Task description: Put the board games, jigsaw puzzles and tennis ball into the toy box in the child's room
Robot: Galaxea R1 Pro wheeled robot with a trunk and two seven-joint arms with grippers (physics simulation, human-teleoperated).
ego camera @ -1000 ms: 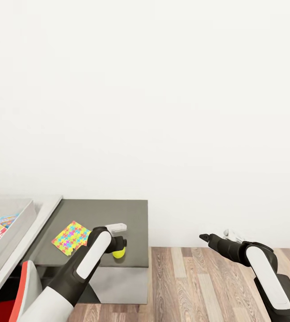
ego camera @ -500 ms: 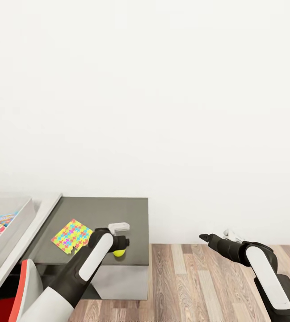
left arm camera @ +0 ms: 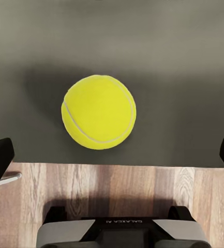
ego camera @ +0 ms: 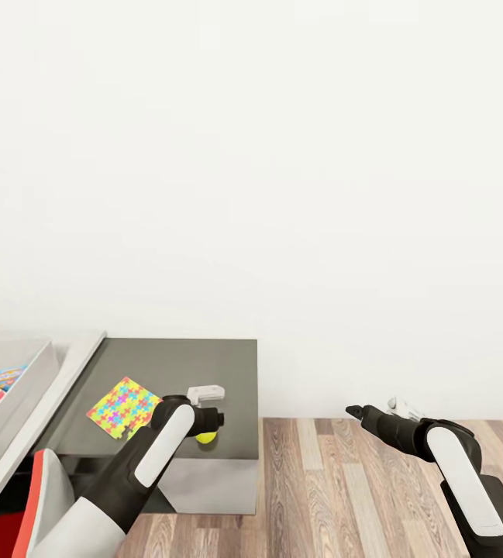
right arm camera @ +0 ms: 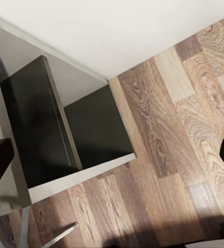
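Observation:
The yellow tennis ball (ego camera: 204,439) (left arm camera: 99,112) rests on the dark grey cabinet (ego camera: 173,364), close to its front edge. My left gripper (ego camera: 209,425) (left arm camera: 112,160) hangs just above the ball, open, with a finger on each side and not touching it. One jigsaw puzzle (ego camera: 123,407), a bright mosaic sheet, lies flat on the same cabinet top to the ball's left. The light grey toy box (ego camera: 30,372) stands on the pale table (ego camera: 69,376) at the far left, with colourful flat toys (ego camera: 3,378) inside. Over the wood floor, my right gripper (ego camera: 353,411) (right arm camera: 112,160) is open and holds nothing.
A white wall rises behind the cabinet. The wood plank floor (ego camera: 344,480) spreads out to the right of it. A red and white object (ego camera: 46,488) sits at the lower left beside my left arm. The right wrist view looks down on the cabinet's dark side panels (right arm camera: 39,124).
The whole view has shifted a little, so the toy box sits further out at the left edge. My left gripper stays over the ball; the right arm holds still.

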